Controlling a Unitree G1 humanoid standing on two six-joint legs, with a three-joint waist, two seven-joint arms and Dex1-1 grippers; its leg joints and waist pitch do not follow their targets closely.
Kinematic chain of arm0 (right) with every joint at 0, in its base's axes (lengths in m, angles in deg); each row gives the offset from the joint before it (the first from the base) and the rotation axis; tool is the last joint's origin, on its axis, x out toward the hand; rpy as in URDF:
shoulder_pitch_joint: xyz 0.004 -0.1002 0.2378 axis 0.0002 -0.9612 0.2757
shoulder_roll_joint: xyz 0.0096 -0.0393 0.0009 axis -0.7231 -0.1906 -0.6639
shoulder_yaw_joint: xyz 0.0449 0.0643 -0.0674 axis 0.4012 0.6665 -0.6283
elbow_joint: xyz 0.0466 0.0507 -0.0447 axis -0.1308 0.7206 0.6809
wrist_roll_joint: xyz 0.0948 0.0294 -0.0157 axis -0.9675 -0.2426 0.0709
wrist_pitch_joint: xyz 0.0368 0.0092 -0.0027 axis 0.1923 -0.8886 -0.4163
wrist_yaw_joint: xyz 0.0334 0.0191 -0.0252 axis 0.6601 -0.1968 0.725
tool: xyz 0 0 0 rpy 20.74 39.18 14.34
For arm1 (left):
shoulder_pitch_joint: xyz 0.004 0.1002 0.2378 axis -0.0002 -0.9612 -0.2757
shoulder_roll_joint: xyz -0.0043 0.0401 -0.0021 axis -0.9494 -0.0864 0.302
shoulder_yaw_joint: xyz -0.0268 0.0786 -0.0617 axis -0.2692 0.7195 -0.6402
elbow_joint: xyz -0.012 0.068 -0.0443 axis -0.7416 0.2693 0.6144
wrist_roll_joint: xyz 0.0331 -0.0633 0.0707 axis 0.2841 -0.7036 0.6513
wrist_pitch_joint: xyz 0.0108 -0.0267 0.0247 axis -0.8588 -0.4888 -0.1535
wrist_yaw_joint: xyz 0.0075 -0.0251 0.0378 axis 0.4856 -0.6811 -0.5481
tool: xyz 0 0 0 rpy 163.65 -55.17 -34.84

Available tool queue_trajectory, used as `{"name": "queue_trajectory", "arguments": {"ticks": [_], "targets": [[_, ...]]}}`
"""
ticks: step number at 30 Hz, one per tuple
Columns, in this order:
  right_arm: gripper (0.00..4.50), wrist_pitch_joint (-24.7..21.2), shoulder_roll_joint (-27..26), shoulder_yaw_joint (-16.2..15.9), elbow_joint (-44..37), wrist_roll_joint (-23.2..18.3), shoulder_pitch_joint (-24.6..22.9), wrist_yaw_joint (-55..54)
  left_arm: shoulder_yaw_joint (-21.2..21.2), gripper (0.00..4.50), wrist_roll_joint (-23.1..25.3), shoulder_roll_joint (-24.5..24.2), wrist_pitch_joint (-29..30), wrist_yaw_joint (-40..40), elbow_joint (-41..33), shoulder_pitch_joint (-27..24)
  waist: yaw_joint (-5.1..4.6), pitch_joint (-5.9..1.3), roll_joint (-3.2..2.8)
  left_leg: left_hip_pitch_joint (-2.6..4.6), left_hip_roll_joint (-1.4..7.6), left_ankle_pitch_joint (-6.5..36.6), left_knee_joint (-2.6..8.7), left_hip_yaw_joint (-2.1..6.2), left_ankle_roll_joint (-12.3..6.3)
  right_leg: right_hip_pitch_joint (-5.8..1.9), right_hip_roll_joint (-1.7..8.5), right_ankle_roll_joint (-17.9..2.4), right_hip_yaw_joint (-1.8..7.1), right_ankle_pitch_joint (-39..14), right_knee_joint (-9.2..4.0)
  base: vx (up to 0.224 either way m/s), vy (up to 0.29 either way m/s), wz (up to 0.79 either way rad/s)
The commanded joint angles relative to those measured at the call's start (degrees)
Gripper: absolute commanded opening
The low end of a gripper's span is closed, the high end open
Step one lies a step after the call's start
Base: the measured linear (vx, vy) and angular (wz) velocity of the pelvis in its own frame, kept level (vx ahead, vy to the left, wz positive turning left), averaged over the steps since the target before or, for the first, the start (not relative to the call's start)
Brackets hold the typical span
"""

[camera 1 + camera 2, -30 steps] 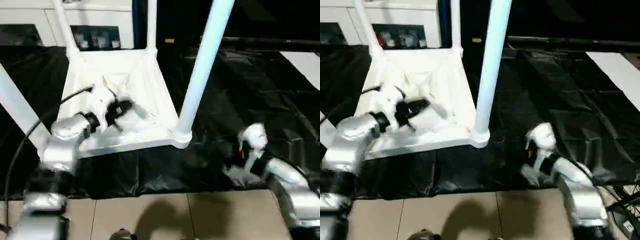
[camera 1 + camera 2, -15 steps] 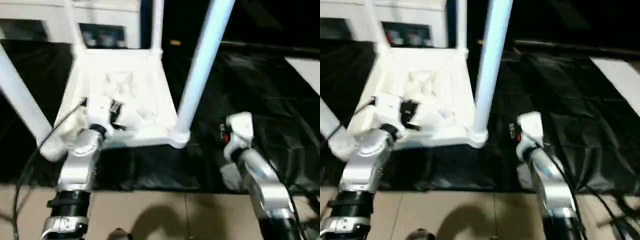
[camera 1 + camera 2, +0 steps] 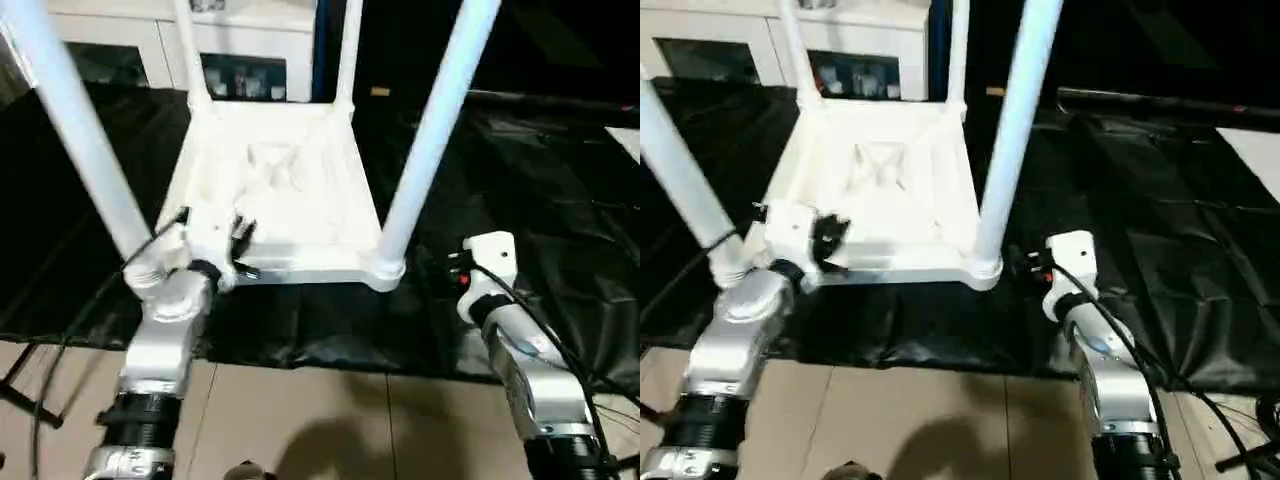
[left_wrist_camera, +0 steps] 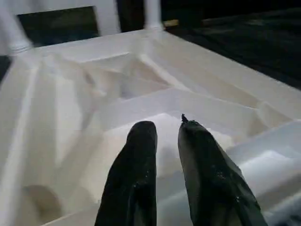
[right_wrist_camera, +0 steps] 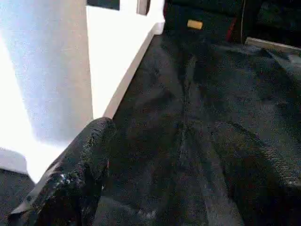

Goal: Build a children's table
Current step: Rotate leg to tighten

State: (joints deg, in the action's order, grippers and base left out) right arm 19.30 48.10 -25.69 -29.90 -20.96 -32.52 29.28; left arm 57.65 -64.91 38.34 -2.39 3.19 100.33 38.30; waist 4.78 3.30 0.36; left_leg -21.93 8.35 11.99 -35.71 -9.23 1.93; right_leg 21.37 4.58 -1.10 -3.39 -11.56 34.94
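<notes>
Legs all stand up from the upturned children's table (image 3: 290, 190) on the black sheet (image 3: 560, 190). We hover our left gripper (image 4: 167, 141), nearly closed and empty, over the ribbing; our right gripper (image 5: 160, 155) gapes empty beside the near-right leg (image 3: 425, 140). Flipping likely needs two firm holds.

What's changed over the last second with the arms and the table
The left gripper pulled back from the middle of the table's ribbed underside toward its near edge. The right gripper swung in closer to the near right leg. Nothing was grasped or released; the table stays upside down, four legs in.
</notes>
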Motion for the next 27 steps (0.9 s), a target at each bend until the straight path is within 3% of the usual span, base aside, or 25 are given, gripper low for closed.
{"name": "queue_trajectory", "arguments": {"ticks": [1, 4, 6, 9, 11, 13, 15, 17, 21, 22, 23, 24, 26, 27], "targets": [[3.66, -0.99, 0.51, 0.27, -0.74, -0.13, -0.40, 0.26, 0.90, 1.01, -0.59, 0.09, 0.85, -0.68, -1.65, -0.27, -0.56, -3.10, 0.13, 1.81, 4.82, 18.84, 6.52, 2.07, 2.00, -1.16, 4.74, -7.82, 2.89, -15.88, -4.56, 0.000, 0.000, 0.00], [3.66, -0.81, 0.77, -0.38, -0.65, 0.57, -0.65, 0.11, 1.24, 1.01, -1.14, 0.28, -0.88, -1.22, -1.55, -0.94, -0.78, -3.09, 0.35, 1.46, 4.76, 18.42, 6.54, 1.70, 1.87, -0.73, 4.65, -6.80, 3.02, -16.87, -4.73, 0.000, 0.000, 0.00], [3.66, -0.63, 1.11, -0.78, -0.41, 0.73, -0.49, -0.01, 1.97, 1.01, -2.72, 0.52, -2.39, -3.96, -1.26, -1.31, -0.83, -3.20, 0.68, 1.03, 4.68, 16.85, 6.43, 1.62, 1.14, -0.88, 4.86, -6.65, 3.14, -16.69, -4.78, 0.000, 0.000, 0.00], [3.66, 0.01, 1.74, -0.94, -0.46, 0.60, -0.31, 0.70, 2.93, 1.01, -7.20, 0.96, -2.70, -10.92, -1.71, -0.92, -0.80, -3.30, 0.80, 1.04, 4.69, 14.53, 6.22, 1.22, 0.23, -0.58, 4.82, -7.42, 3.24, -15.36, -4.76, 0.000, 0.000, 0.00], [3.66, -0.49, 2.42, -0.31, -0.28, -0.22, 0.11, 1.66, 3.53, 1.19, -8.54, 0.26, -2.86, -15.29, 0.70, 1.34, -0.71, -3.40, 0.60, 0.97, 4.66, 13.37, 6.16, 1.10, -0.29, -0.68, 4.72, -7.91, 3.23, -13.87, -4.53, 0.000, 0.000, 0.00], [3.66, -2.24, 3.36, 0.40, -0.20, -1.82, 0.48, 3.60, 5.97, 1.36, -7.14, -1.92, -3.74, -20.53, 5.32, 4.69, -0.68, -3.43, 0.77, 1.05, 4.48, 12.15, 6.09, 0.93, -1.05, -0.72, 4.58, -8.07, 3.20, -12.31, -4.53, 0.000, 0.000, 0.00], [3.66, -3.41, 4.84, 0.60, -0.35, -2.60, 0.46, 5.61, 8.55, 1.56, -4.90, -3.75, -5.87, -25.49, 11.92, 8.80, -0.60, -3.56, 0.25, 1.08, 4.20, 10.20, 6.00, 0.95, -2.06, -0.88, 4.30, -7.70, 3.17, -10.26, -4.49, 0.000, 0.000, 0.00], [3.66, -3.93, 6.17, 0.30, -0.63, -2.74, 0.18, 6.97, 10.51, 1.71, -3.09, -4.80, -8.13, -28.77, 16.55, 11.37, -0.65, -3.76, 0.34, 1.04, 4.43, 8.56, 5.94, 0.99, -2.04, -1.28, 4.48, -8.55, 3.08, -6.92, -3.99, 0.000, 0.000, 0.00], [3.66, -4.49, 8.81, -0.31, -1.21, -2.99, -0.94, 9.86, 14.63, 1.71, -1.70, -5.95, -10.19, -37.33, 24.68, 15.89, -0.88, -4.16, -0.46, 1.01, 4.46, 4.81, 5.37, 0.90, -3.68, -1.67, 4.64, -12.45, 2.98, 1.20, -3.08, 0.000, 0.000, 0.00], [3.66, -4.34, 9.39, -0.57, -1.71, -3.15, -1.50, 10.88, 15.14, 1.71, -0.96, -5.71, -11.43, -38.30, 28.03, 17.93, -1.01, -4.17, -0.14, 1.03, 4.48, 4.93, 5.28, 0.78, -4.24, -1.77, 4.70, -13.18, 2.98, 2.09, -3.11, 0.000, 0.000, 0.00], [3.66, -4.46, 9.86, -0.83, -2.39, -3.35, -2.06, 11.74, 15.39, 1.71, -0.70, -5.36, -12.74, -39.13, 31.78, 20.26, -0.98, -4.09, -0.07, 1.03, 4.35, 5.36, 5.28, 0.71, -4.55, -1.78, 4.65, -13.27, 2.97, 1.58, -3.37, 0.000, 0.000, 0.00], [3.66, -4.68, 9.91, -0.83, -2.82, -3.51, -2.35, 11.84, 15.42, 1.71, -0.45, -5.10, -13.42, -39.18, 33.72, 21.58, -1.01, -4.19, -0.71, 1.23, 4.50, 6.18, 5.24, 0.76, -4.35, -1.79, 4.73, -13.81, 2.97, 1.93, -3.35, 0.000, 0.000, 0.00], [3.66, -5.10, 9.98, -0.78, -3.34, -3.81, -2.66, 11.82, 15.38, 1.71, -0.17, -4.72, -14.52, -39.54, 36.80, 23.53, -1.02, -4.10, -0.44, 1.14, 4.65, 7.11, 5.31, 0.88, -4.44, -2.00, 4.97, -14.83, 2.89, 1.64, -3.33, 0.000, 0.000, 0.00], [3.66, -5.25, 10.04, -0.75, -3.64, -3.87, -2.87, 11.72, 15.42, 1.71, 0.12, -4.53, -14.79, -39.86, 38.59, 24.68, -1.02, -4.01, -0.69, 1.28, 4.61, 8.19, 5.31, 0.72, -4.30, -1.87, 4.93, -15.14, 2.92, 0.23, -3.61, 0.000, 0.000, 0.00]]}}
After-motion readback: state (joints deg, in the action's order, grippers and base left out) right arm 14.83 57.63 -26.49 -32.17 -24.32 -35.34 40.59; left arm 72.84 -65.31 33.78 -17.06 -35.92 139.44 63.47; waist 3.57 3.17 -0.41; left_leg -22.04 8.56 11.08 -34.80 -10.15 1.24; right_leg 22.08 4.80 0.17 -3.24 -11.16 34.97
